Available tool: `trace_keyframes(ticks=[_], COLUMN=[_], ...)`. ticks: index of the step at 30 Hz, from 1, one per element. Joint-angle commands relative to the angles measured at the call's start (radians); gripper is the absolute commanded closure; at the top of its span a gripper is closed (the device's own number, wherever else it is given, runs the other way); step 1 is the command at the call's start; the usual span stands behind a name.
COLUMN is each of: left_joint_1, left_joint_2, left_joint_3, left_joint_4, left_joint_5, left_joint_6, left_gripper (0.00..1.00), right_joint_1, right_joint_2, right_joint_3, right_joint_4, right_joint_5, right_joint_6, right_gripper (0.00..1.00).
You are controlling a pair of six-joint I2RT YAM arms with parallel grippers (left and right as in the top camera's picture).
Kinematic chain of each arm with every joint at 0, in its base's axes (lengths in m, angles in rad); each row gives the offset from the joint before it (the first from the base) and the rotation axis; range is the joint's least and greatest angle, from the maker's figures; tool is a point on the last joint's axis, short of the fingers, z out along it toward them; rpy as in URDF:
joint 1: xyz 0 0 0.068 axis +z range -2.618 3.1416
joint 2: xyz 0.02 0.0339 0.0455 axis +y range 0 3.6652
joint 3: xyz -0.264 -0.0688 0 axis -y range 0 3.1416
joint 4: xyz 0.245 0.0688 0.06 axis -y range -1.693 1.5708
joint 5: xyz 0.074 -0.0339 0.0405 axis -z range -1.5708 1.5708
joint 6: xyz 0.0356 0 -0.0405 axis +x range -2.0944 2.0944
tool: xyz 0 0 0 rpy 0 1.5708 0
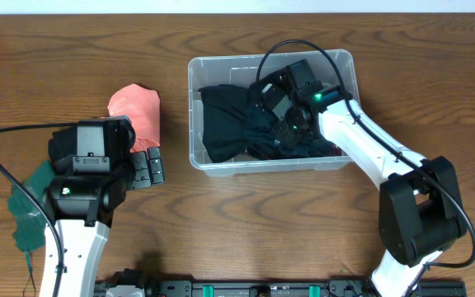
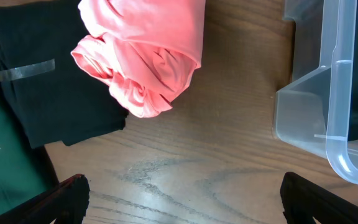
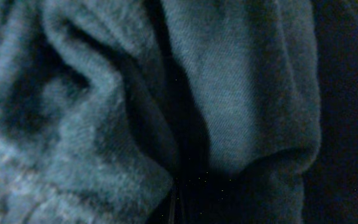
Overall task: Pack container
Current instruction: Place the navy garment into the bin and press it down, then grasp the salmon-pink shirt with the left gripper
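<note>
Into dark cloth (image 3: 104, 112) inside container (image 1: 195, 99) reaching with right fingers (image 1: 287, 128) together; hovering left fingers (image 2: 64, 198) apart over counter (image 2: 229, 143), near pink cloth (image 2: 148, 56).

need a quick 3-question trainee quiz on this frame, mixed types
1. True or false: the pink cloth lies in the container.
2. What is in the container? A: dark cloth. B: tins. C: nothing.
3. Fill in: the left tool is ___ (open or shut).
Key: 1 false; 2 A; 3 open.
</note>
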Motion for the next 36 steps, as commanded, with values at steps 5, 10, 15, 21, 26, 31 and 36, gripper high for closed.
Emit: trace_keyframes(ticks=[5, 10, 15, 21, 26, 31, 36], left_joint_1=[-0.004, 0.020, 0.189, 0.314, 0.315, 0.315, 0.315], left_joint_2=[0.001, 0.009, 0.161, 0.475, 0.723, 0.882, 1.009], left_joint_3=[0.021, 0.023, 0.102, 0.320, 0.468, 0.478, 0.478], left_joint_4=[-0.008, 0.010, 0.043, 0.062, 0.056, 0.074, 0.073], left_joint_5=[-0.001, -0.029, 0.007, 0.214, 0.214, 0.221, 0.348], left_joint_6=[-0.002, -0.001, 0.036, 0.134, 0.174, 0.175, 0.208], left_gripper=[0.02, 0.02, 0.02, 0.02, 0.02, 0.02, 0.02], right_joint_1=[-0.007, -0.037, -0.112, -0.203, -0.271, -0.329, -0.370], right_joint_2=[-0.039, -0.276, -0.477, -0.544, -0.546, -0.547, -0.558], right_joint_3=[0.004, 0.043, 0.043, 0.043, 0.043, 0.043, 0.043], right_joint_4=[-0.068, -0.056, -0.061, -0.154, -0.233, -0.296, -0.300], right_joint_5=[0.068, 0.128, 0.129, 0.134, 0.198, 0.240, 0.235], right_joint_6=[0.054, 0.071, 0.121, 0.171, 0.263, 0.303, 0.325], right_gripper=[0.93, 0.24, 0.13, 0.13, 0.13, 0.14, 0.14])
